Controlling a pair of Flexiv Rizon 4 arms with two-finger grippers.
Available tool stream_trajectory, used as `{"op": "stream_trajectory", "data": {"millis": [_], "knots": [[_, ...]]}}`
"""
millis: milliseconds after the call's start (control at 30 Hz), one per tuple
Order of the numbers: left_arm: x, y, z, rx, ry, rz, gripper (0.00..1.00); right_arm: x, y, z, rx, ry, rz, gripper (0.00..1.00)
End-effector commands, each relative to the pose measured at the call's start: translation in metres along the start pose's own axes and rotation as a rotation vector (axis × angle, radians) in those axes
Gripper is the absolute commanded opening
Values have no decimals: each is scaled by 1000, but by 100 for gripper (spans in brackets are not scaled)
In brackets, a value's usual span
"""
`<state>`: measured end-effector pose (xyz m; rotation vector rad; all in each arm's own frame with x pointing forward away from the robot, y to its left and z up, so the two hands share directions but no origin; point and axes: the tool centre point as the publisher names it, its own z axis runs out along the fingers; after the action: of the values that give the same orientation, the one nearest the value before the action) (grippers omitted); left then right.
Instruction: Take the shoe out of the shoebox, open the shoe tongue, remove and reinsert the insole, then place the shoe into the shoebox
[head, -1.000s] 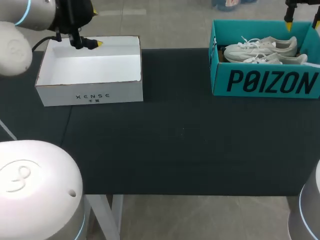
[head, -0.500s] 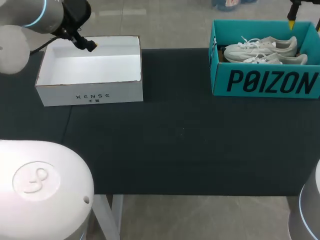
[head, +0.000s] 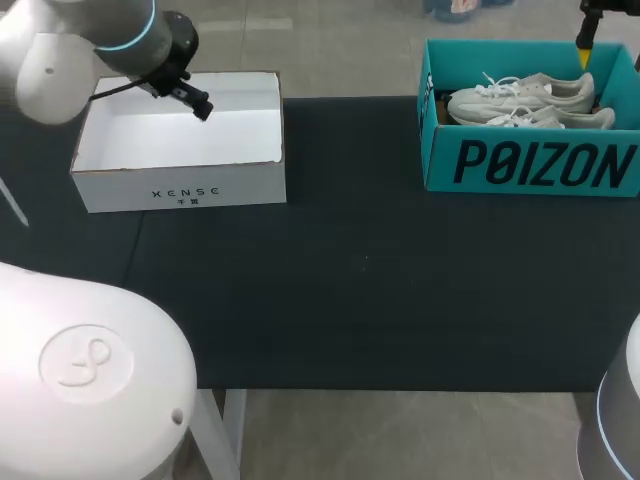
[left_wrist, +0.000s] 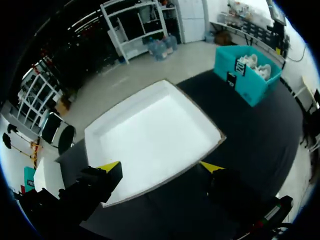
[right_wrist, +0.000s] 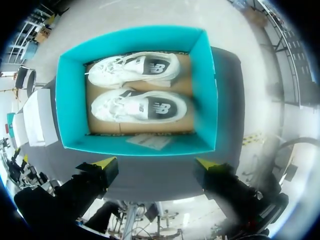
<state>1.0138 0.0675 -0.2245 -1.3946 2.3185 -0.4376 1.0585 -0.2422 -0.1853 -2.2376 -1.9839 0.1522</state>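
A teal shoebox (head: 530, 165) stands open at the table's back right with two white shoes (head: 520, 100) lying side by side in it. In the right wrist view my right gripper (right_wrist: 155, 162) hangs open high above the box's wall (right_wrist: 65, 100), and both shoes (right_wrist: 137, 107) show from above, untouched. Only one of its yellow fingertips (head: 583, 45) shows in the head view, over the box's back edge. My left gripper (left_wrist: 160, 167) is open over the near rim of an empty white box (left_wrist: 150, 140), holding nothing. The teal shoebox (left_wrist: 247, 75) lies far to the right of it.
The white box (head: 180, 185) sits at the table's back left with my left arm (head: 110, 35) above it. A paper slip (right_wrist: 150, 141) lies in the teal box beside the shoes. Dark tabletop (head: 360, 290) spreads between the two boxes and toward the front edge.
My left arm has swung, carrying its gripper slightly right over the white box, and its yellow tips have turned out of the head view. The right gripper shifted a little right above the shoebox.
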Motion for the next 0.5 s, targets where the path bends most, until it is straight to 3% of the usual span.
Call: {"op": "stream_trajectory", "data": {"millis": [33, 100, 500], "knots": [[2, -9, 6, -613, 78, -706, 100, -1, -7, 1, -5, 6, 1, 100], [5, -14, -6, -526, 95, -627, 100, 0, -9, 2, -3, 3, 0, 100], [5, -14, -6, -526, 95, -627, 100, -2, -18, 13, -54, -178, 20, 100]]}}
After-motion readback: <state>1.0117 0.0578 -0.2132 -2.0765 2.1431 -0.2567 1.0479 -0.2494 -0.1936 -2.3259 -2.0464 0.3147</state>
